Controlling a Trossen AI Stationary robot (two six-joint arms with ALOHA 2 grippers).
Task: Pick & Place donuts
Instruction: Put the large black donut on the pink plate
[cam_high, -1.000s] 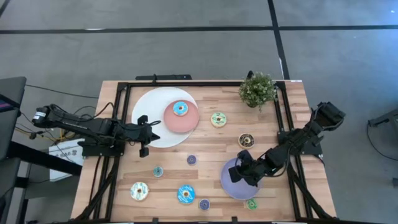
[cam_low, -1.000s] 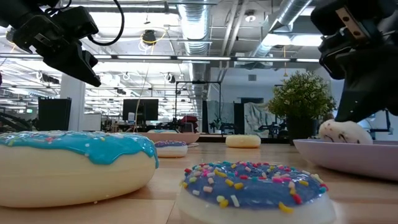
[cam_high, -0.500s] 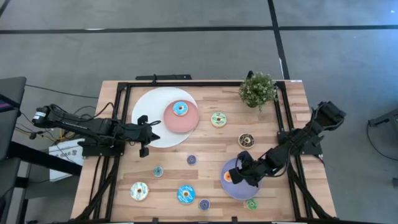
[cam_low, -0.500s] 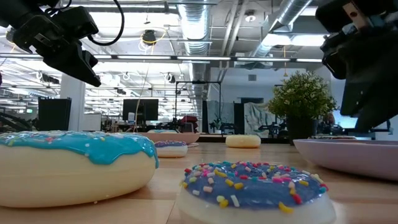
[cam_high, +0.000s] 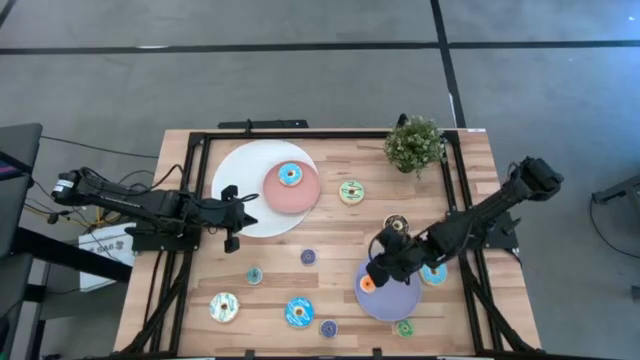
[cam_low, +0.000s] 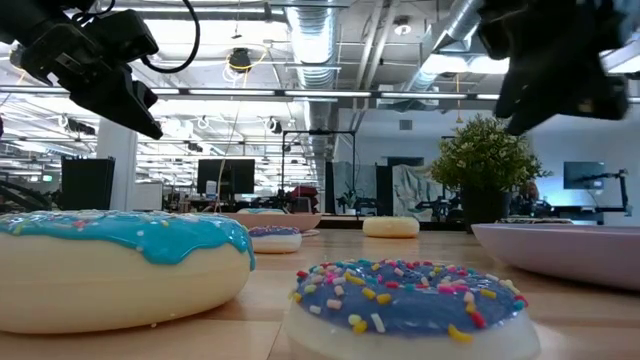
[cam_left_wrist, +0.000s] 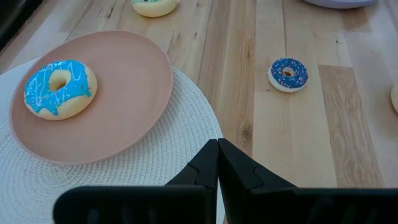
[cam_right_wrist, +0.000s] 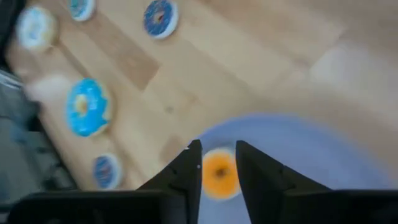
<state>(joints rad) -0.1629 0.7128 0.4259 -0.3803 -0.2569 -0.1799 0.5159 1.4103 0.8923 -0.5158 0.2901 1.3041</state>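
High view: small orange donut (cam_high: 367, 284) now lying flat on the round lavender plate (cam_high: 395, 303), near its rim on the side facing the middle of the table; half a second ago already there, but with the right gripper (cam_high: 380, 264) low over it; a second ago not on show at all, hidden under that gripper; now lifted up and away from the lavender plate, fingers spread apart, holding nothing; in the right wrist view, orange donut (cam_right_wrist: 219, 174) seen far below in the gap of the right gripper (cam_right_wrist: 216, 148); so, most likely, one more donut put down and done, and time to go for the next; good picks close by, such as the large brown donut (cam_high: 397, 225) just past the lavender plate, or the little green donut (cam_high: 404, 327) just beside it; more donuts well apart from the lavender plate, off to its left; left gripper (cam_high: 238, 210) waiting far from the lavender plate, fingers pressed together on nothing; large printed letters on the white box left of the table.
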